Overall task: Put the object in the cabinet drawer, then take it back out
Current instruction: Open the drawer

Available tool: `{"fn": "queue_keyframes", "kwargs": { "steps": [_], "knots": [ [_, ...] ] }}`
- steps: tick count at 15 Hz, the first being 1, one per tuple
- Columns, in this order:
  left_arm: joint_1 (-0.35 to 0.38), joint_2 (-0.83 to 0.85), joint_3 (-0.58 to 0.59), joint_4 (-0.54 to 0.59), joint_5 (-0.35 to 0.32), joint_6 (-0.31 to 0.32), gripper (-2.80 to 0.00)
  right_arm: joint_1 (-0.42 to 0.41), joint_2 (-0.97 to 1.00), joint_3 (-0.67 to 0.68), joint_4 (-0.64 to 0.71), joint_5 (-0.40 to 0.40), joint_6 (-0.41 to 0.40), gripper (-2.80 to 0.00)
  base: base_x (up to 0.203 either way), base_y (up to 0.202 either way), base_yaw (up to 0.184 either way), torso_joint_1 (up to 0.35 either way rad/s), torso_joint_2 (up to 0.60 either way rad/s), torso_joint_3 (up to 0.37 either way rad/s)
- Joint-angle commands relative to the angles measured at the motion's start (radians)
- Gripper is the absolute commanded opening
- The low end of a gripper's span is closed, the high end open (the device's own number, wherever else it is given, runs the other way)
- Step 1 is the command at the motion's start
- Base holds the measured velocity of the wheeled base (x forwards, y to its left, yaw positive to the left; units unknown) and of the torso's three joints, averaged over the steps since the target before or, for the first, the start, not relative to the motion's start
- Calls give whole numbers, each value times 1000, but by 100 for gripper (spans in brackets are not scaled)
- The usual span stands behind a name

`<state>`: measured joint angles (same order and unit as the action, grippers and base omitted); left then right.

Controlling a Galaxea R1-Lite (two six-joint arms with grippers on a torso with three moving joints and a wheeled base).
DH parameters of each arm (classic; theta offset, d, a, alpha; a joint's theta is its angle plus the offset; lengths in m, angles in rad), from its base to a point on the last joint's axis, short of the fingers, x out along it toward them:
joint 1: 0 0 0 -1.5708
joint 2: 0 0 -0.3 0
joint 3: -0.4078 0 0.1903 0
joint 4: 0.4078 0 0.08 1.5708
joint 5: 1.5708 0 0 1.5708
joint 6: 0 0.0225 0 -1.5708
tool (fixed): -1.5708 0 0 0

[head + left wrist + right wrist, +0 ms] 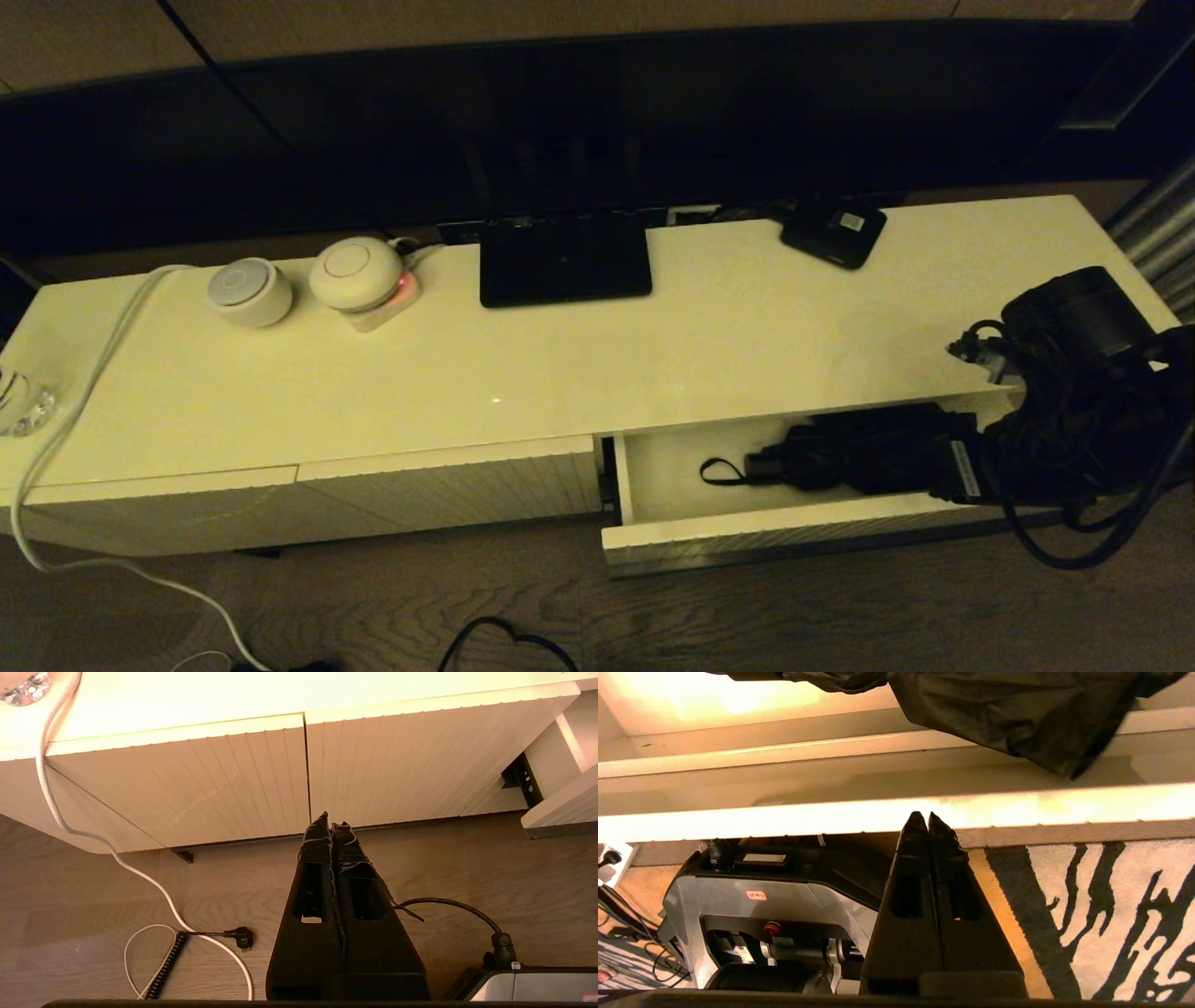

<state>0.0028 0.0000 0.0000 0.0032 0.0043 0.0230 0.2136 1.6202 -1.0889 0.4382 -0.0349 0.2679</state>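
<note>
We see the cabinet drawer (747,539) pulled out on the right side of the cream cabinet (560,373). The umbrella (840,457) lies flat inside it, handle and wrist loop (721,471) pointing twd the drawer's left end, fabric bunched twd the right. In the right wrist view, loose black fabric of the umbrella (1017,714) hangs over the drawer's inner wall.

Right gripper (929,819): fingers pressed together, clenched on nothing, tips just at the drawer's front edge, apart from the umbrella. In the head view the right arm (1083,392) sits over the drawer's right end.

Left gripper (331,821): also closed w/ nothing btwn the fingers, low in front of the ribbed closed fronts (233,779), above the wood floor (93,905).

On the cabinet top: black stand plate (565,259), small black box (834,229), two round white devices (303,278), white cable (84,373).
</note>
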Motion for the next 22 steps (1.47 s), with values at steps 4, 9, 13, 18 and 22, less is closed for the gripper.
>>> {"fn": "queue_keyframes", "kwargs": {
  "steps": [4,9,13,18,22],
  "knots": [
    [0,0,3,0,0,0,-280,6,98,-34,-19,-32,51,-280,0,0,0,0,0,0],
    [0,0,3,0,0,0,-280,15,134,-44,-16,-39,59,-280,0,0,0,0,0,0],
    [0,0,3,0,0,0,-280,16,141,-26,-5,-34,57,-280,0,0,0,0,0,0],
    [0,0,3,0,0,0,-280,16,168,-33,59,-39,51,-280,0,0,0,0,0,0],
    [0,0,3,0,0,0,-280,21,176,-16,198,-32,-13,-280,0,0,0,0,0,0]
  ]
}}
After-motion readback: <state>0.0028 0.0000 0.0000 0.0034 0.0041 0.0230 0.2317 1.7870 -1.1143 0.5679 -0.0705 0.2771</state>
